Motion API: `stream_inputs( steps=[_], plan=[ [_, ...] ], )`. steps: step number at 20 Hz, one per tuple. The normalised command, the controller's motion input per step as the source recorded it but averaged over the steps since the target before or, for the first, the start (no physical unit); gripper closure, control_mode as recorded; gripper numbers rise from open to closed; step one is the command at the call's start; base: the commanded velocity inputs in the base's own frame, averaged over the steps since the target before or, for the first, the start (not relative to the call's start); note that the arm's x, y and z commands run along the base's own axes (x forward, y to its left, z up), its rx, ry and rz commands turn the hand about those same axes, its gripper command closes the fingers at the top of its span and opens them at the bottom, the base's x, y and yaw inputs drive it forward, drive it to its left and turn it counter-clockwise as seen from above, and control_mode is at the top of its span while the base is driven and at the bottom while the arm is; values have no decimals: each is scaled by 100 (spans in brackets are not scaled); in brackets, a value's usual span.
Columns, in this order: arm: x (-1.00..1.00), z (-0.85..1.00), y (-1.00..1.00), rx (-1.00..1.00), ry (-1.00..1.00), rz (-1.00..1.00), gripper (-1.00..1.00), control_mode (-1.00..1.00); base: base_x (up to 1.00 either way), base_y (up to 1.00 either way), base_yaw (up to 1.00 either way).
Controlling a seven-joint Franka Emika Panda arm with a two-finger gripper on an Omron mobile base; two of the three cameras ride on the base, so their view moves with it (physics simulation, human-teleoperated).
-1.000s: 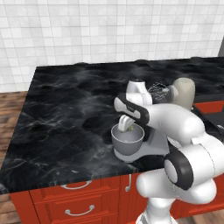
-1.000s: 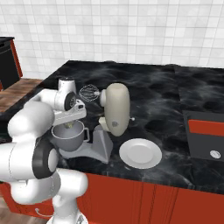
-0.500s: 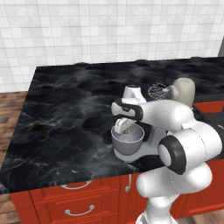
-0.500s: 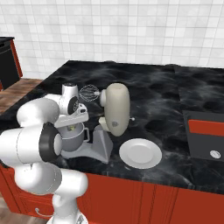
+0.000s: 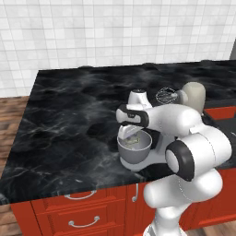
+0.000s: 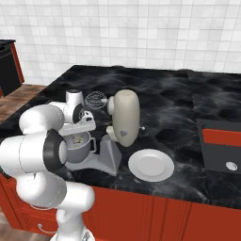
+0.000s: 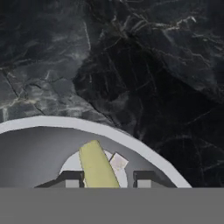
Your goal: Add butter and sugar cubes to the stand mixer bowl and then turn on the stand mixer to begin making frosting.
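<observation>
On the black marble counter [image 5: 69, 120] sits the stand mixer [image 6: 123, 120], beige head tilted back, wire whisk [image 6: 96, 100] in the air, grey stand mixer bowl [image 5: 134, 151] on its base. No brand, label or readable writing on anything.

Arm pose: elbow folded low in front of the base, forearm reaching across, hand turned down over the bowl, gripper [image 7: 106, 178] right above the bowl mouth. Hand view: two dark fingertips [image 7: 70, 178] stand apart, with the butter [image 7: 98, 166], a pale yellow stick, between them; the tips look clear of its sides but can't tell for sure whether it is gripped or loose. Butter is still above the bowl floor, tilted; one sugar cube [image 7: 118, 162] on the pale bottom. Butter also shows as a yellowish bit inside the bowl in the right base view.

Versus half a second ago: hand at much the same place over the bowl, jaws look slightly wider; a second ago the hand was higher, above the rim. White plate [image 6: 151, 164] beside the mixer base unchanged, bare.
</observation>
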Motion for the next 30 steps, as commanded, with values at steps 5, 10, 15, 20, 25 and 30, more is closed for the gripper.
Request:
stream_inputs(
  steps=[5, 10, 15, 20, 25, 30],
  plan=[
    [-22, 5, 0, 3, -6, -2, -100, -100, 0, 0, 0],
    [-64, 80, 1, 14, -18, 0, -100, -100, 0, 0, 0],
    [-74, 97, -8, 10, -10, -2, -100, -100, 0, 0, 0],
    [-47, 58, -72, 10, 0, -7, -100, -100, 0, 0, 0],
    [-12, 29, -100, 21, 2, -3, -100, -100, 0, 0, 0],
    [-1, 40, -100, 34, -1, 0, -100, -100, 0, 0, 0]
  ],
)
